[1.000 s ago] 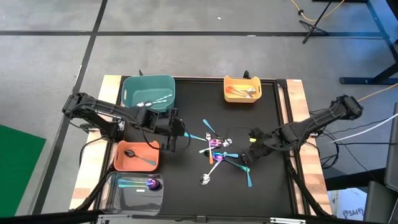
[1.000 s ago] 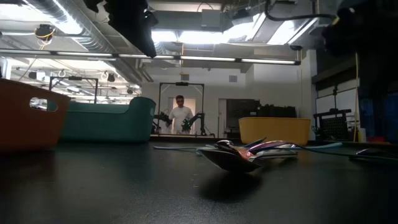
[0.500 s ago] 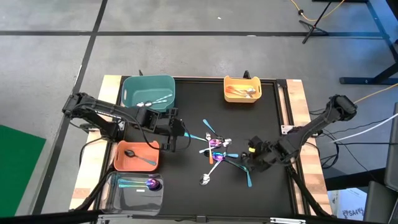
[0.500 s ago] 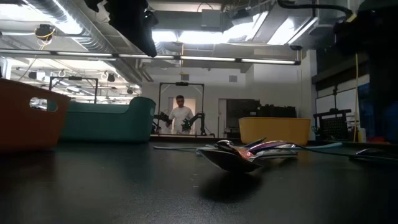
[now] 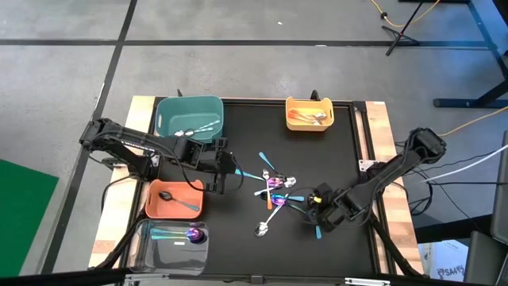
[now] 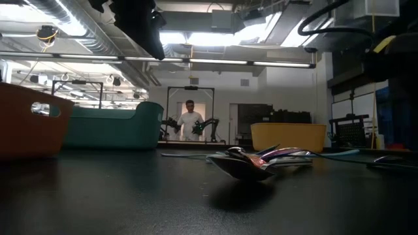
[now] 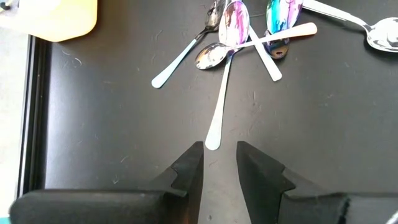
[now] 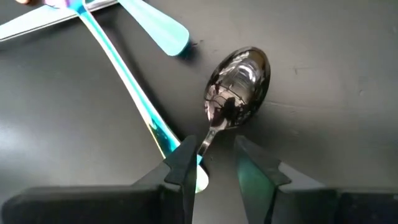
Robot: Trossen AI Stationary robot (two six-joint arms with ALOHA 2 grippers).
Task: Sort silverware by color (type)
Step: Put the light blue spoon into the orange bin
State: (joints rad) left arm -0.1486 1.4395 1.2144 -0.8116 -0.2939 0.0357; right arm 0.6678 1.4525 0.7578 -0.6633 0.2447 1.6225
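Observation:
Loose spoons in silver, teal and purple-rainbow lie crossed at the middle of the black mat. My right gripper hangs over the heap's right side, pointing steeply down. It is open, with one finger on each side of a dark shiny spoon's handle. That spoon's bowl lies on the mat beside a teal spoon. My left gripper waits left of the heap, open on a narrow gap, with nothing between its fingers. A purple-rainbow spoon lies ahead of it.
A teal bin with silver spoons stands at the far left, and a yellow bin with orange spoons at the far middle. An orange bin holds a black spoon. A clear bin at the near left holds teal and purple spoons.
My right gripper has come down and toward the table's near edge, a little leftward, onto the right side of the spoon heap, and its wrist has turned on the way. No spoon has moved.

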